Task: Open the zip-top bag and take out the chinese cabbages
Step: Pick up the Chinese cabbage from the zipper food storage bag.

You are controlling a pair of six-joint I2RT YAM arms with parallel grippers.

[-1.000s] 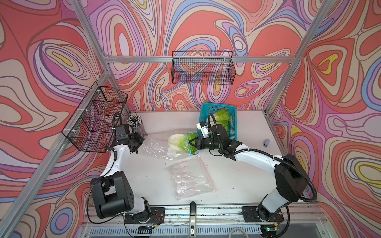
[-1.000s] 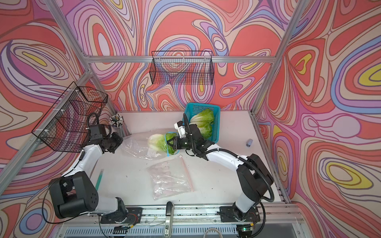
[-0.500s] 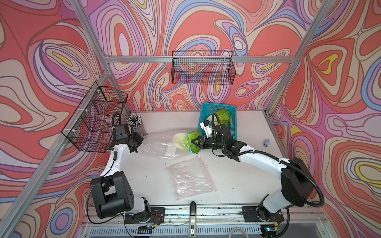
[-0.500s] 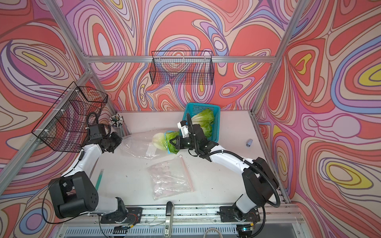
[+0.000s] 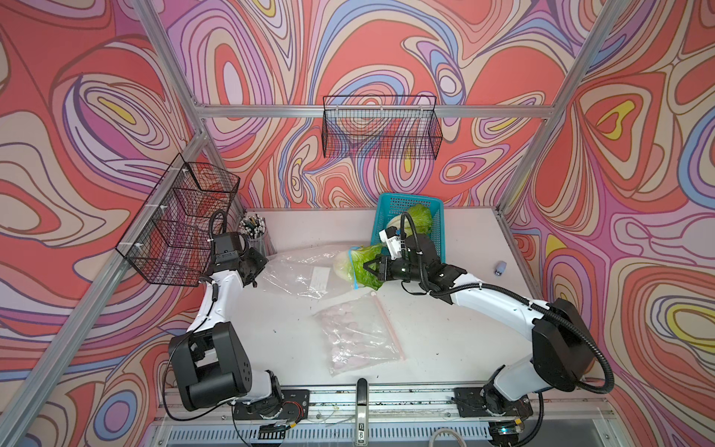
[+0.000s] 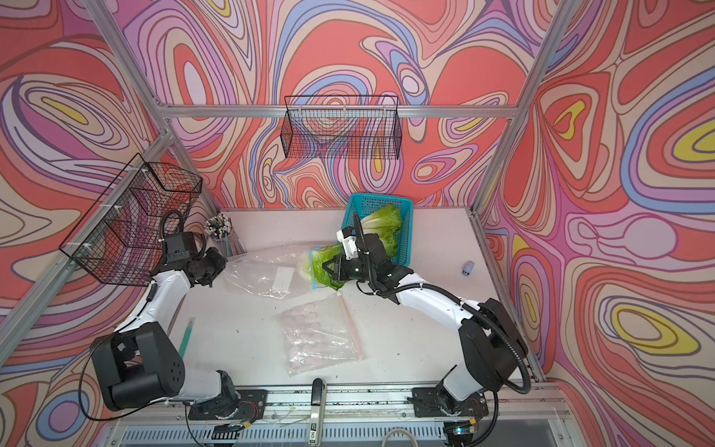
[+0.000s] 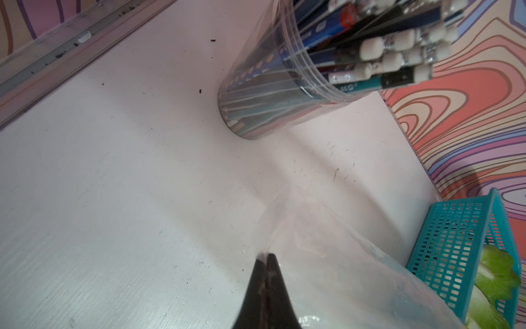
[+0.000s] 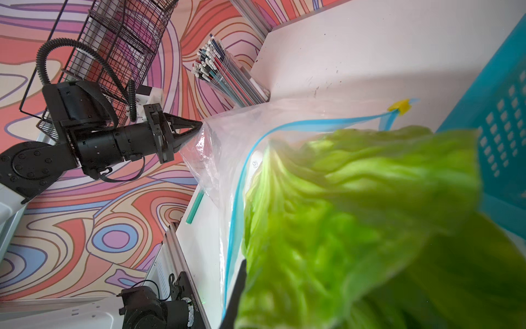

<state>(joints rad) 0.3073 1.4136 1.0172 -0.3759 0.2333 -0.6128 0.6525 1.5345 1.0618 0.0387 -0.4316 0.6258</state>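
- Left gripper (image 5: 264, 264): at left of centre in both top views, jaws closed flat on a corner of the bag (image 5: 301, 271). The left wrist view shows the film pinched between the two fingers (image 7: 257, 284).
- Bag: clear, blue zip strip, lies on the table (image 5: 445, 329) at frame centre. Its mouth is open and faces right, towards the right gripper (image 5: 366, 267).
- Right gripper: just right of centre, jaws closed on the green leaf end of the cabbage (image 5: 363, 253).
- Cabbage: half out of the bag. Its white base sits inside the mouth and its leaves lie outside, past the zip strip; the right wrist view shows the leaves (image 8: 355, 213) close up and blurred.
- Second cabbage (image 5: 419, 217): in the blue basket (image 5: 406, 202), upper right of centre, just behind the right gripper. Whether another head lies beside it cannot be told.
- Second bag (image 5: 356, 333): below centre, zip closed, pale pink contents, apart from both grippers.
- Pencil cup (image 5: 253, 232): upper left of the table, just behind the left gripper.
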